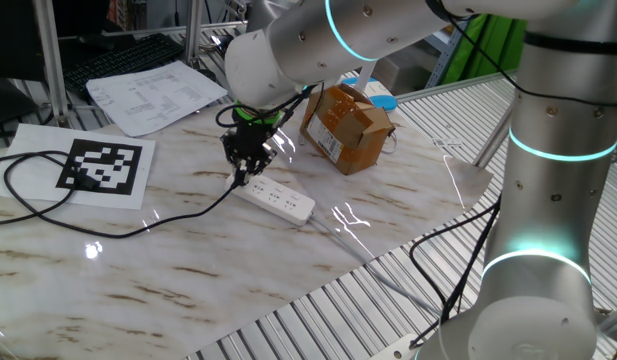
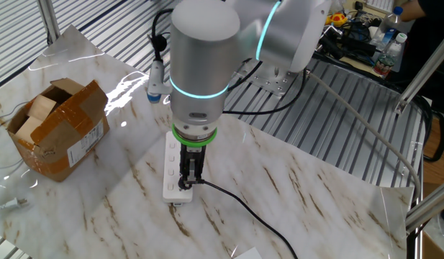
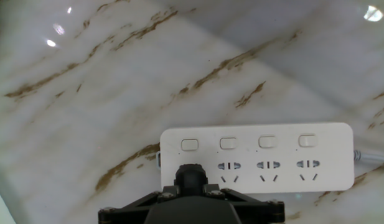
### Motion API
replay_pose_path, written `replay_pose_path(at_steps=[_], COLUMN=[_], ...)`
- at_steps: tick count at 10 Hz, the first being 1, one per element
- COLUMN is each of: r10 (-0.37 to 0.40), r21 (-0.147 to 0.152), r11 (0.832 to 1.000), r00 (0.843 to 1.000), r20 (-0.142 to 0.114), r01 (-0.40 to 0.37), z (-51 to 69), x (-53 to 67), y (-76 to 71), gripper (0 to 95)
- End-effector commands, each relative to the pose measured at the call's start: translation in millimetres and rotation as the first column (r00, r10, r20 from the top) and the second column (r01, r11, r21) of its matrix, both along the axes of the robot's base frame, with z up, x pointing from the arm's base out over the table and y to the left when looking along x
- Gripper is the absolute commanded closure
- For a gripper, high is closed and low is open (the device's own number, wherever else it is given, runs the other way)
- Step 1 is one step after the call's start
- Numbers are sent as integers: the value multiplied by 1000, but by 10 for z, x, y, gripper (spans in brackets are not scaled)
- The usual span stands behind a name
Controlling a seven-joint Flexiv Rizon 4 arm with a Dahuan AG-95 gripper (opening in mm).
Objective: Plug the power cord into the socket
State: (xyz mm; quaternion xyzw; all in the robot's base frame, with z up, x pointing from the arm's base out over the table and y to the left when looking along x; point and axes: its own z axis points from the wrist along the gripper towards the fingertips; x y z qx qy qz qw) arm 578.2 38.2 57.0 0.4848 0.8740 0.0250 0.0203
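Observation:
The socket is a long white power strip (image 1: 284, 201) lying on the marble table; it also shows in the other fixed view (image 2: 171, 160) and the hand view (image 3: 272, 155). My gripper (image 1: 248, 168) stands upright over the strip's end outlet, shut on the round black plug (image 3: 190, 177) of the power cord (image 1: 138, 228). The plug sits on or in that end outlet; how deep it sits is hidden by the fingers (image 2: 188, 175). The thin black cable trails away across the table (image 2: 250, 212). Three other outlets in the hand view are free.
A brown cardboard box (image 1: 346, 125) stands just behind the strip, and shows at the left of the other fixed view (image 2: 56, 129). Printed papers (image 1: 153, 92) and a black-and-white marker sheet (image 1: 103, 165) lie nearby. The strip's grey-white lead (image 1: 363, 245) runs to the slatted table edge.

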Motion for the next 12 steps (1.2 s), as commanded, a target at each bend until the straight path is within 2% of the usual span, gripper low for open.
replay_pose_path(at_steps=[1, 6, 10, 11, 12], r10=[1, 16, 7, 0, -8], r21=[-3, 9, 27, 27, 45], r11=[1000, 1000, 1000, 1000, 999], r00=[1000, 1000, 1000, 1000, 1000], r20=[8, 9, -4, -6, -13], r01=[-1, -16, -6, 0, 9], z=[-766, -759, -760, -770, -747], x=[58, 46, 42, 45, 44], y=[17, 30, 36, 38, 37], gripper=[950, 950, 950, 760, 570])
